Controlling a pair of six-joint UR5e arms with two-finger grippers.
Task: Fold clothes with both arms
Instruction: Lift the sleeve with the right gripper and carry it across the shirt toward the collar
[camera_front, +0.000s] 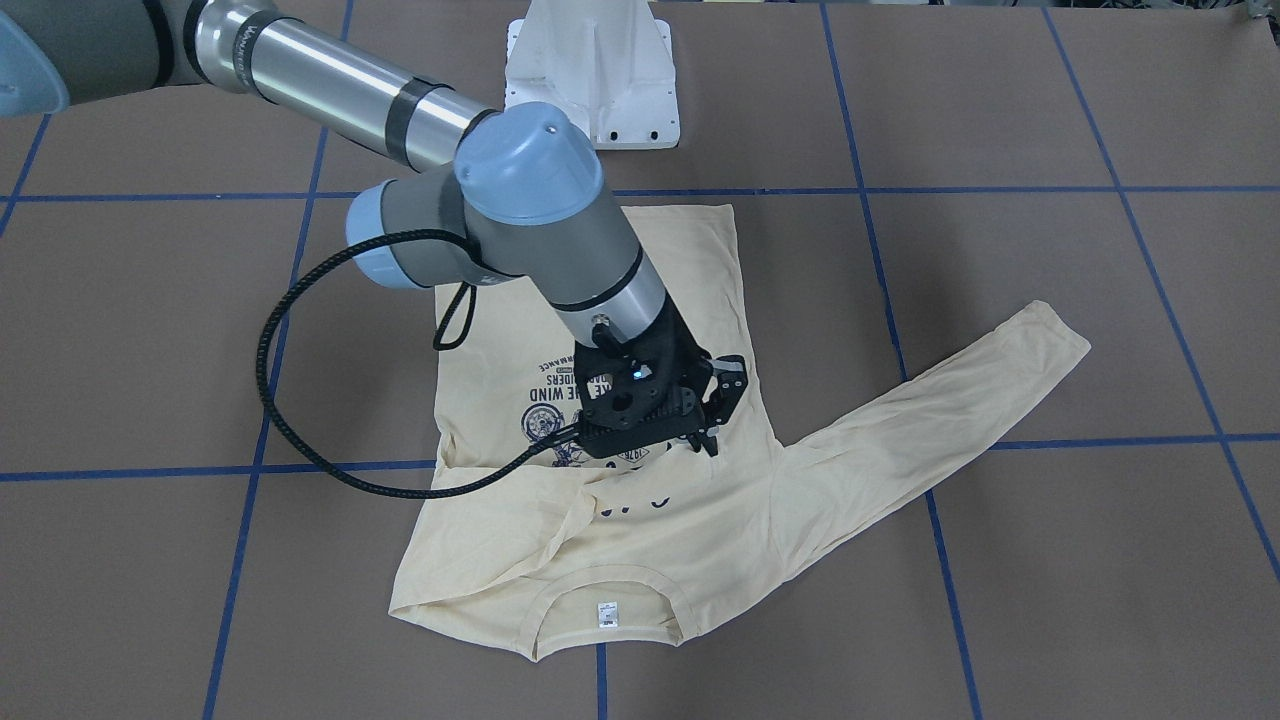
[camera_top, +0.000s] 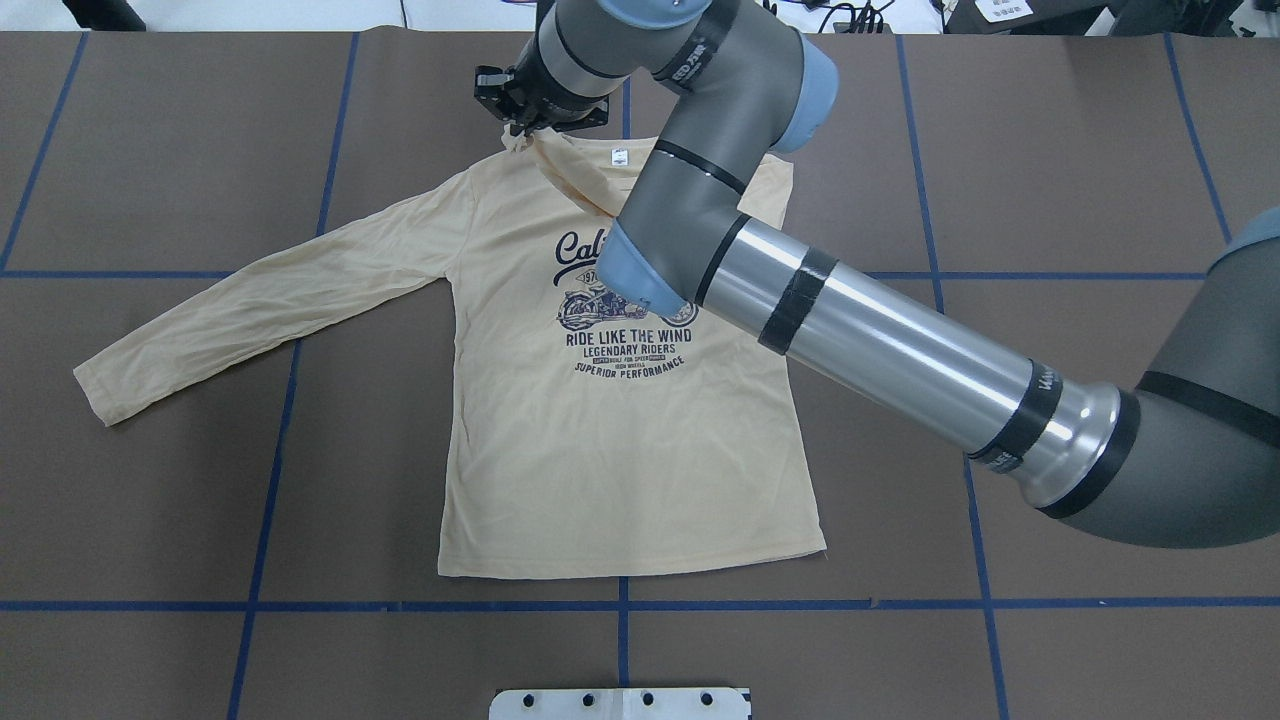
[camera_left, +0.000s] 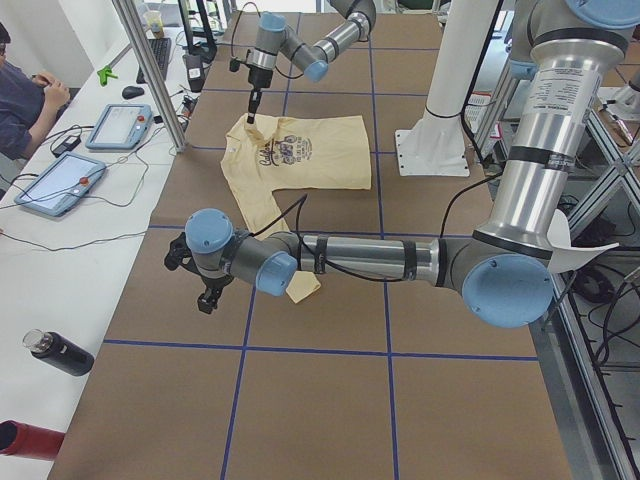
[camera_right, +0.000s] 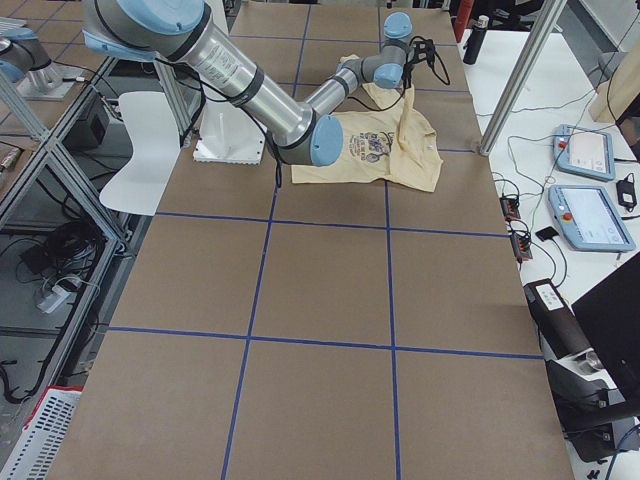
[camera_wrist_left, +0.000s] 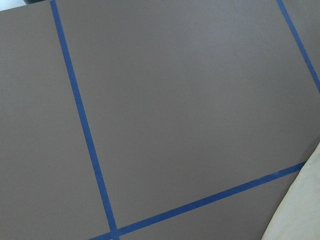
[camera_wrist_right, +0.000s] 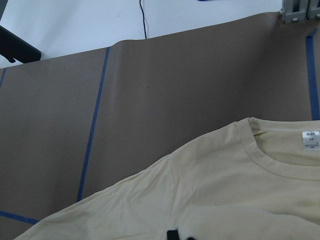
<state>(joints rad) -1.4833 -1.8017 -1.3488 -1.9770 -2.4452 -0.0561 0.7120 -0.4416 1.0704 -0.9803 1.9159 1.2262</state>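
Note:
The cream-yellow long-sleeved T-shirt (camera_top: 600, 450) lies print-up on the brown table, collar and white tag (camera_top: 619, 156) at the far side. One sleeve (camera_top: 270, 290) lies stretched out flat. The other sleeve (camera_top: 575, 180) is drawn across the chest. My right gripper (camera_top: 520, 135) is shut on its cuff and holds it raised above the opposite shoulder; it also shows in the front view (camera_front: 705, 438). My left gripper (camera_left: 200, 292) hovers near the flat sleeve's cuff (camera_left: 305, 290); it is open. The left wrist view shows only table and a cloth edge (camera_wrist_left: 305, 210).
The white pedestal base (camera_front: 590, 70) stands behind the shirt's hem. Blue tape lines (camera_top: 620, 605) grid the table. A side table with tablets (camera_left: 60, 185), a dark bottle (camera_left: 60, 352) and an operator (camera_left: 25, 100) borders the far edge. Metal posts (camera_left: 150, 75) stand there.

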